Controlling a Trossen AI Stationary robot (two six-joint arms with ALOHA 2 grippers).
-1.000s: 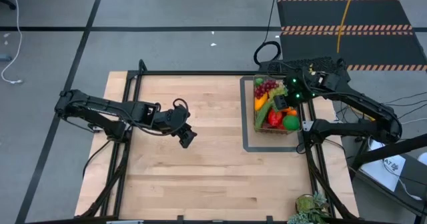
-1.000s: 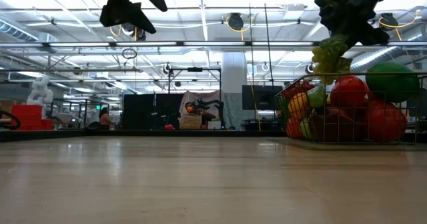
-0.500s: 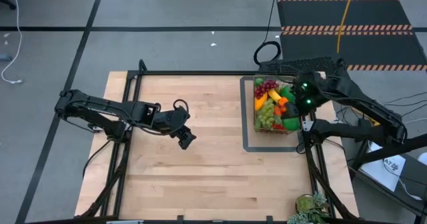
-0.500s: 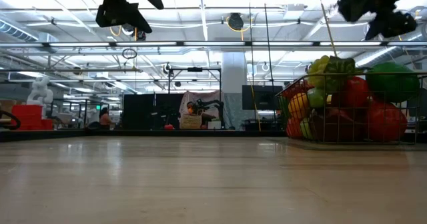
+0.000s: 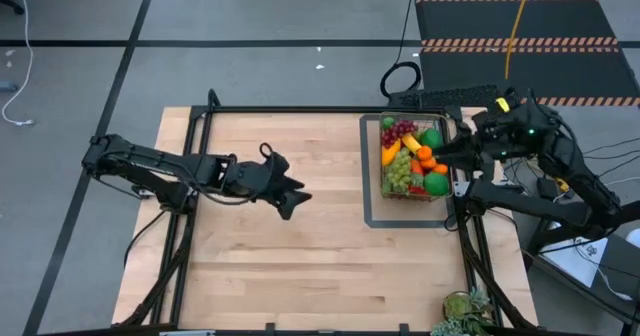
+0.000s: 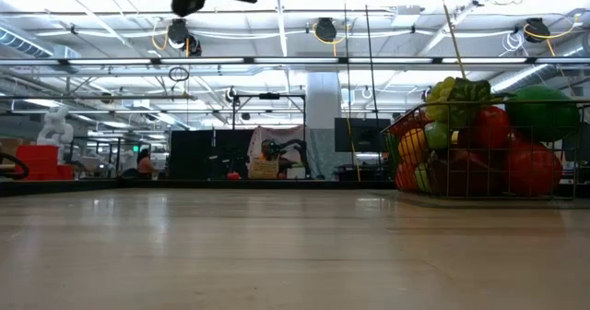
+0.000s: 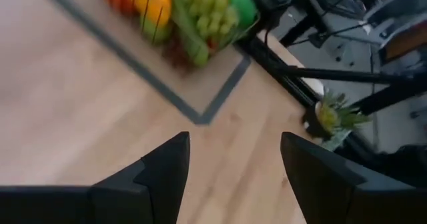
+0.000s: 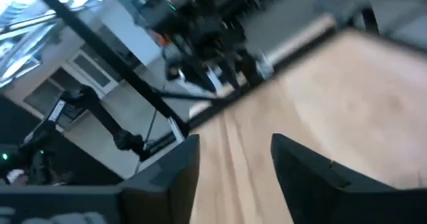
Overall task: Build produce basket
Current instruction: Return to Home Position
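Observation:
The wire basket (image 5: 383, 181) stands at the table's far right inside a flat dark frame (image 5: 370, 216), heaped with produce. Purple grapes (image 5: 398, 130) lie at its far end and green grapes (image 5: 402, 170) on top in the middle. Oranges (image 5: 428, 159), a banana and a big green fruit (image 6: 542, 112) show too. My right gripper (image 5: 448, 154) hangs open and high by the basket's right side, with nothing between its fingers (image 8: 175, 164). My left gripper (image 5: 297, 198) hovers open over the table's middle, pointing at the basket (image 7: 180, 17).
A leafy green toy (image 5: 462, 311) lies at the table's near right corner. Bare wood (image 5: 280, 266) stretches from the basket to the left edge. Dark rails border the table, and the right arm's base stands just right of the basket.
My right gripper has let go of the green grapes, which now lie on top of the heap in the basket. It has then risen, tipped up toward level and drawn back toward the table's right edge. My left gripper has tipped its fingers upward.

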